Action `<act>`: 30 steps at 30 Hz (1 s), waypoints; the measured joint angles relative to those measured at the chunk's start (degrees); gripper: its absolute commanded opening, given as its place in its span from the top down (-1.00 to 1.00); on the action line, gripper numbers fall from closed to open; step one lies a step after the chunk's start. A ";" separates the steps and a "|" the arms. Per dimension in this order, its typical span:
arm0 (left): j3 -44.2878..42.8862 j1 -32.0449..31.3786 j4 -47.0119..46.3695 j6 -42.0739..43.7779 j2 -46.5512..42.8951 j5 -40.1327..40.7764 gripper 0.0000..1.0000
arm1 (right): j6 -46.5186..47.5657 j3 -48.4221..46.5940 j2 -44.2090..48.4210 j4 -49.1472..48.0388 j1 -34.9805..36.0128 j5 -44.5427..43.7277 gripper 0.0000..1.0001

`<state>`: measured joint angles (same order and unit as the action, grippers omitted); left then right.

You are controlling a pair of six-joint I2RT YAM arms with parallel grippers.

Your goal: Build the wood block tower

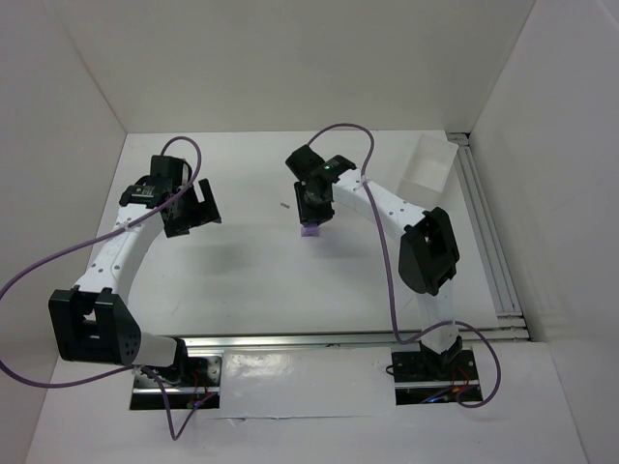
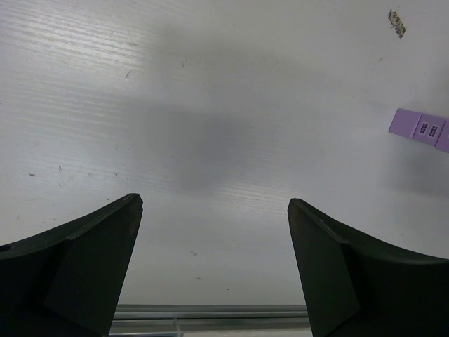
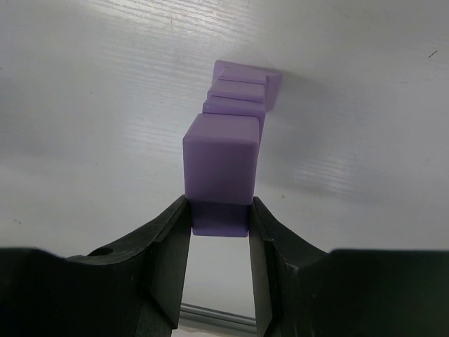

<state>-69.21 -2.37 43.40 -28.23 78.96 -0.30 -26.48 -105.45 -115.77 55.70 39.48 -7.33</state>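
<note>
- The counter [image 1: 251, 280]: white, with the tower [image 1: 311, 230] near its middle.
- The left arm [image 1: 111, 253]: the left jaws stand wide apart over the counter, holding nothing, well left of the tower.
- The right arm [image 1: 387, 203]: the right jaws are part closed, pinching the top cube [image 3: 219, 158] by two sides.
- The tower: lilac cubes [image 3: 238, 91] stepped under the held cube; whether they touch it I cannot tell.

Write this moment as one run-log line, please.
right tool: shut on small lilac wood cube atop narrow lilac cube tower | left tool: open, empty
</note>
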 measured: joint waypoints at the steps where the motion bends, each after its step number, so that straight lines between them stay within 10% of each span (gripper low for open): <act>1: 0.00 -0.02 0.00 0.00 0.00 0.00 -0.96 | 0.00 0.00 -0.02 0.00 0.00 0.00 0.46; 30: 0.00 -0.02 -0.02 0.00 0.00 0.02 -0.96 | 0.63 -0.39 2.64 3.98 -0.42 -2.60 0.46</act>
<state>-69.21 -2.39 43.38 -28.23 78.96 -0.27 -25.85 -105.84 -113.12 59.68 39.07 -9.93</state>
